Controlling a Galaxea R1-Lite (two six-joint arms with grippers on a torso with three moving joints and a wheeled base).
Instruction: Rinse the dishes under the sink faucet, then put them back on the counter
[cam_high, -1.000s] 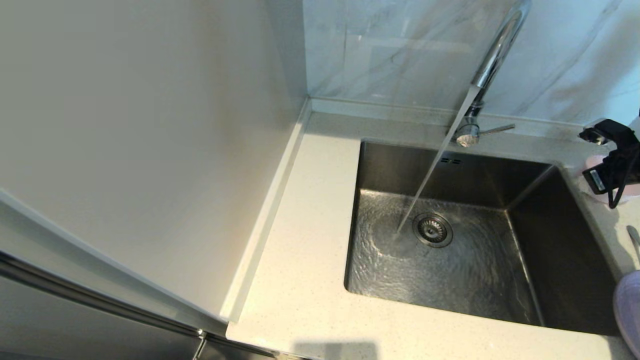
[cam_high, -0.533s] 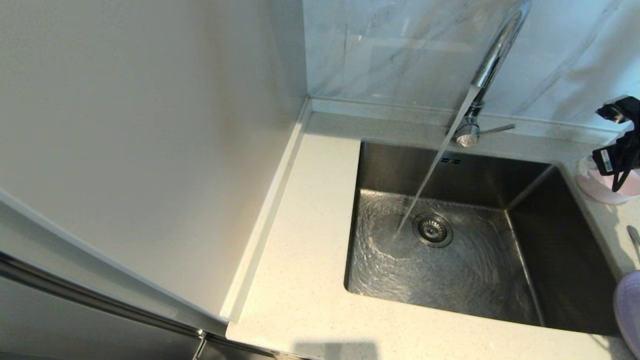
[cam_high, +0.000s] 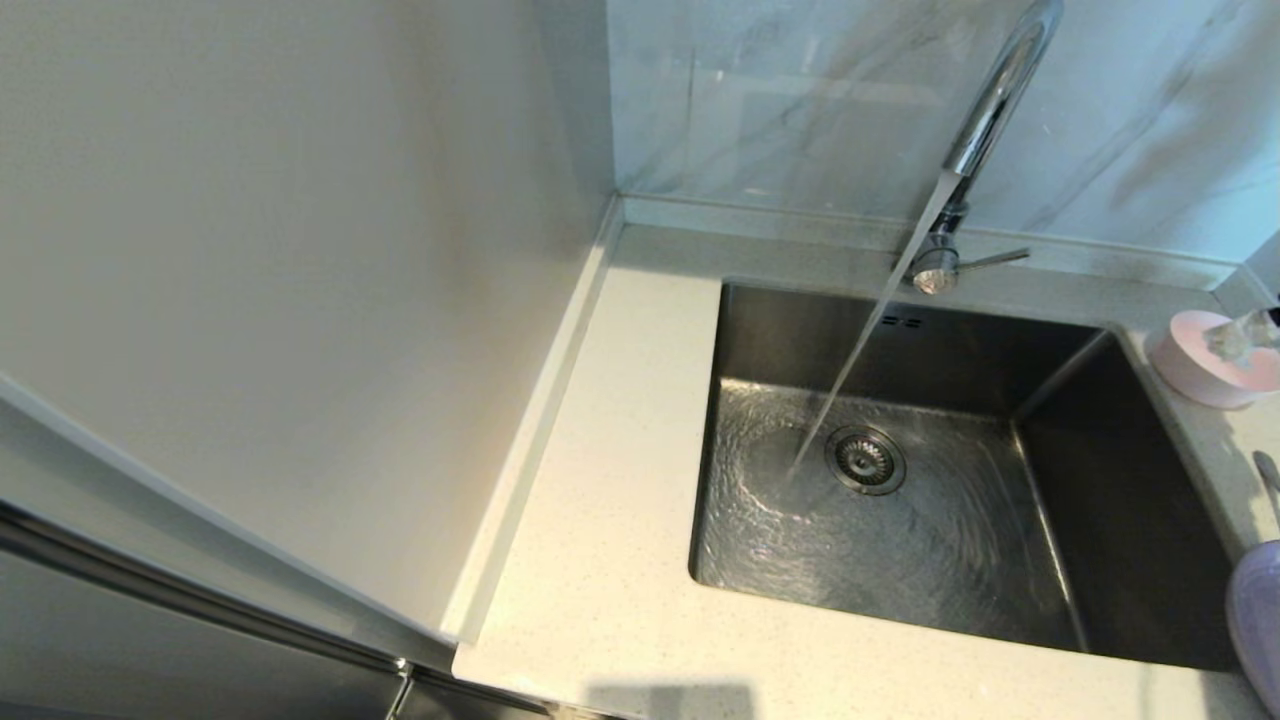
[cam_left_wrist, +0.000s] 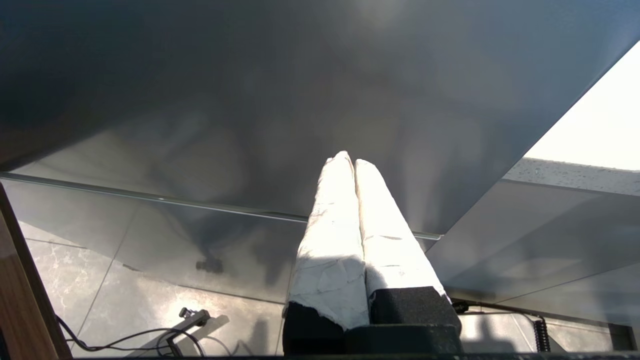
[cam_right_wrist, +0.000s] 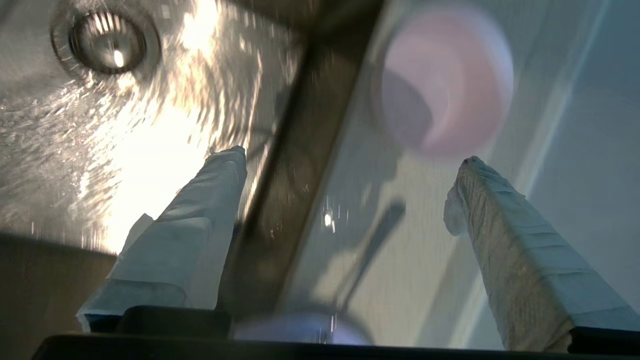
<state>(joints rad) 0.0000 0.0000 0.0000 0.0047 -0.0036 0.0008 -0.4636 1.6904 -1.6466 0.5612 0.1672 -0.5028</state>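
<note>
Right wrist view, right gripper (cam_right_wrist: 350, 160) spread wide (empty) above counter (cam_right_wrist: 400, 280), pink bowl (cam_right_wrist: 445, 80) beyond, left gripper (cam_left_wrist: 348, 162) closed.

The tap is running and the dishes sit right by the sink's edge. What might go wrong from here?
1. The pink bowl sits close to the sink edge; the open right tool above it might nudge it in.
2. Water from the faucet runs with nothing under it; a dish moved in might splash the counter.
3. The spoon lies flat and thin, probably hard to grip.
</note>
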